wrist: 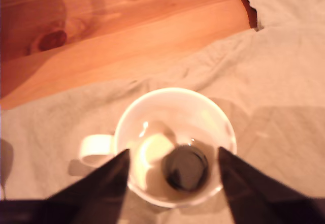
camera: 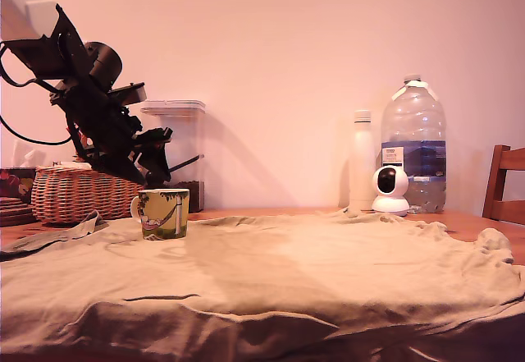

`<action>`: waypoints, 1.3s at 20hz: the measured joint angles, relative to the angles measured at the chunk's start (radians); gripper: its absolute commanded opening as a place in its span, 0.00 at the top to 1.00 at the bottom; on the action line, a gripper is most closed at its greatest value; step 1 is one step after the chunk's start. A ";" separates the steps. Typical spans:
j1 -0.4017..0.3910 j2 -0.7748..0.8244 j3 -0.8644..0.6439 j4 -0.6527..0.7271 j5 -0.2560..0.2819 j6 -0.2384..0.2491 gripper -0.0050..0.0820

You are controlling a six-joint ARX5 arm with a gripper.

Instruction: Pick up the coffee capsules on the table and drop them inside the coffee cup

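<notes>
The coffee capsule (wrist: pixel 187 168) lies on the bottom of the coffee cup (wrist: pixel 175 145), a dark round disc seen from above against the pale inside wall, toward the 4 o'clock side of the cup's floor in the wrist view. The jaws stand apart and hold nothing: their two dark fingers (wrist: pixel 104 186) frame the cup from either side, with the capsule in the gap between them and below them, so the gripper (wrist: pixel 173 155) hangs open right over the cup's mouth. The cup's pale loop handle (wrist: pixel 95 149) sticks out at 9 o'clock in the wrist view. In the exterior view the yellow-green cup (camera: pixel 164 213) with a drawn picture on its side stands on a rumpled tan cloth (camera: pixel 271 272) that covers most of the wooden table (camera: pixel 467 222), and the black arm (camera: pixel 94 103) leans down over it from 11 o'clock, its gripper (camera: pixel 156 165) just above the rim. Behind the cup stand a woven basket (camera: pixel 78 194) at the exterior view's left and a tall clear canister (camera: pixel 182 153) with a lid. Well apart, toward the exterior view's right, are a slim white bottle (camera: pixel 362 161), a small white dome camera (camera: pixel 390 190) and a large clear water jug (camera: pixel 414 144) with a blue label, all before a plain pale wall. Part of a wooden chair (camera: pixel 504 185) shows at the 3 o'clock edge.
</notes>
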 measured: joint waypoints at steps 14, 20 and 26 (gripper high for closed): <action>-0.008 -0.226 0.000 -0.156 0.048 0.015 0.96; -0.034 -0.325 0.000 -0.173 0.028 0.017 0.96; -0.044 -0.377 0.000 -0.180 0.011 0.023 0.96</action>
